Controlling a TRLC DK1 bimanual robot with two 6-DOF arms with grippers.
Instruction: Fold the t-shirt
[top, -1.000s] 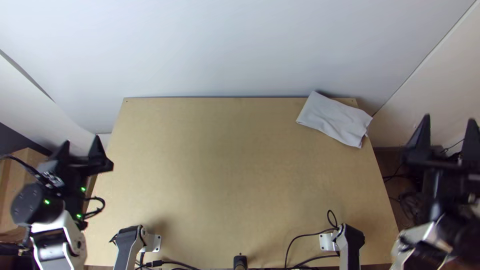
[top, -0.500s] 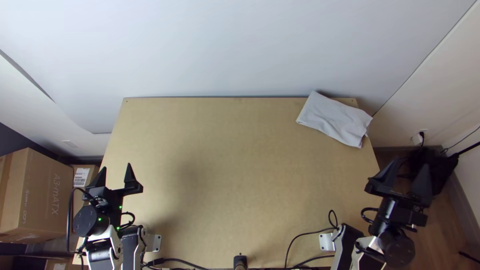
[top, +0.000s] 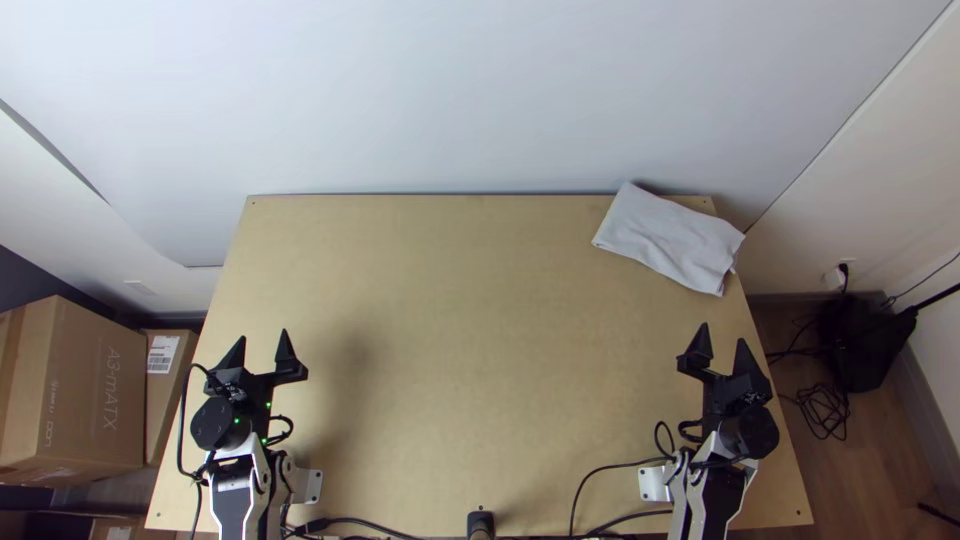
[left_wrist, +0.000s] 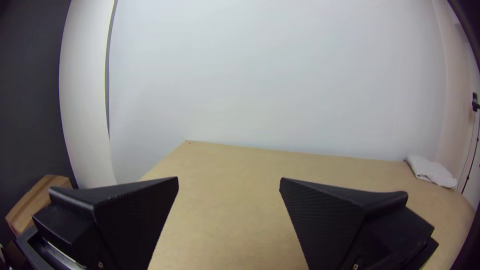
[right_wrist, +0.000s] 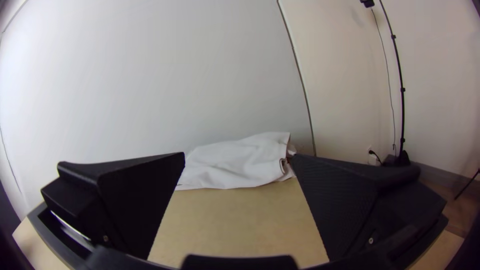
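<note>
Top view: one left gripper, black, over the near left part of the light wooden counter, fingers apart with nothing between them; one right gripper, black, over the near right part, fingers likewise apart and holding nothing; one t-shirt, pale grey-white, folded into a compact, lightly creased bundle, at the counter's far right corner, beyond the right fingers and touching neither pair; one large cardboard box, off the counter, outward of the left fingers. Left wrist view: fingers set wide apart, bare counter in the gap; same t-shirt, small, lying well beyond them, toward the right arm's side. Right wrist view: fingers set wide apart, gap unfilled; t-shirt lying ahead, past the tips, layered edges at one end; one slim black pole, farther off than the fingers.
</note>
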